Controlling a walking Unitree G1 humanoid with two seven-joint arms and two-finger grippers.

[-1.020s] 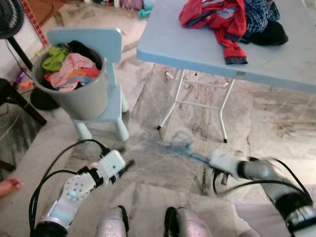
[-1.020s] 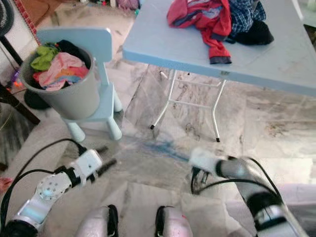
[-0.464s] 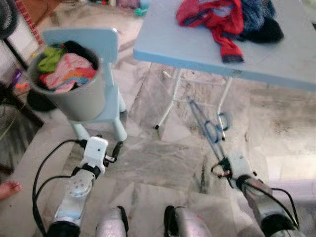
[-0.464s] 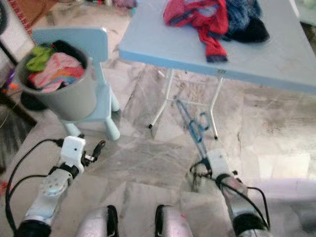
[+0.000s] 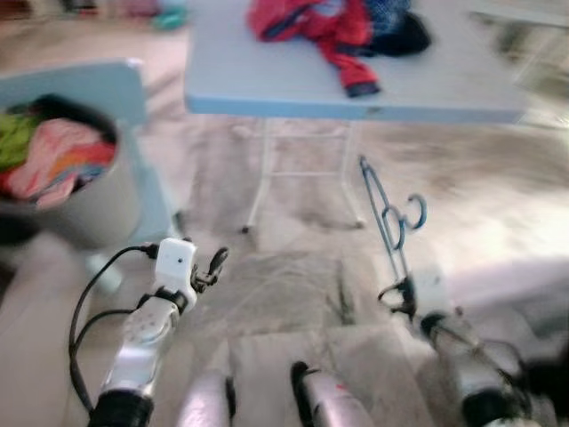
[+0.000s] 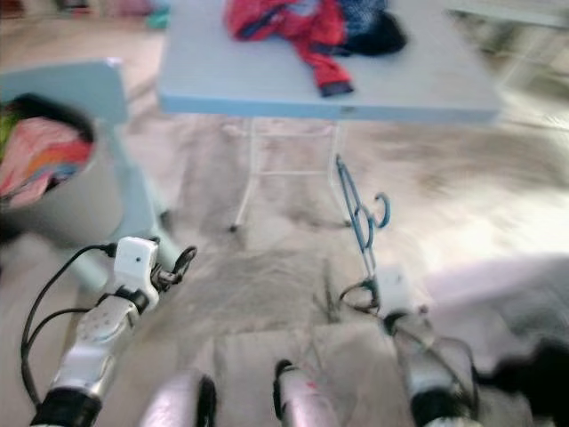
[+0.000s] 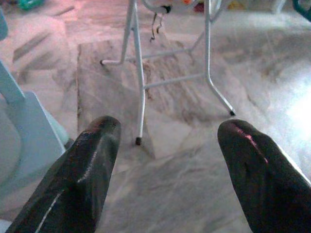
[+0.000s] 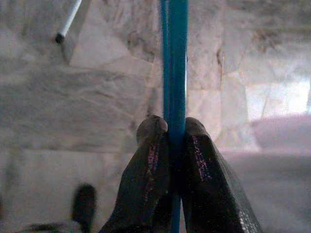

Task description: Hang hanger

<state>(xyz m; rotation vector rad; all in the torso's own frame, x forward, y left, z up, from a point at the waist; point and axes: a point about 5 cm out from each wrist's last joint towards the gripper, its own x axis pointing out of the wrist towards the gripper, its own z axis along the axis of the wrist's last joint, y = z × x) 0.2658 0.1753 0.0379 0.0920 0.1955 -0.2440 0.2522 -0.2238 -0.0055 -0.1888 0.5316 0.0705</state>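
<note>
- A floor of grey veined marble tiles point(image 5: 293, 285) is seen across the room, somewhat blurred in both eye views.
- A pale blue folding table point(image 5: 267, 84) on thin white legs point(image 7: 138, 92) is set ahead of the robot; a red garment point(image 5: 324, 27) and dark clothes point(image 5: 400, 31) are heaped on its top.
- To the robot's left, a grey bin point(image 5: 71, 209) filled with pink and green laundry point(image 5: 49, 160) is placed on a light blue chair point(image 5: 107, 84).
- The blue hanger point(image 5: 387, 218) is held up from the floor by the right gripper point(image 8: 171, 133), whose fingers point(image 8: 153, 145) are pressed tight on its thin bar; its hook is seen near the table's front legs, below the tabletop.
- The left gripper point(image 7: 165, 133) is held low over the floor with its fingers spread wide and nothing between them, pointed toward the table legs.
- Black cables point(image 5: 84, 311) are looped beside the left arm.
</note>
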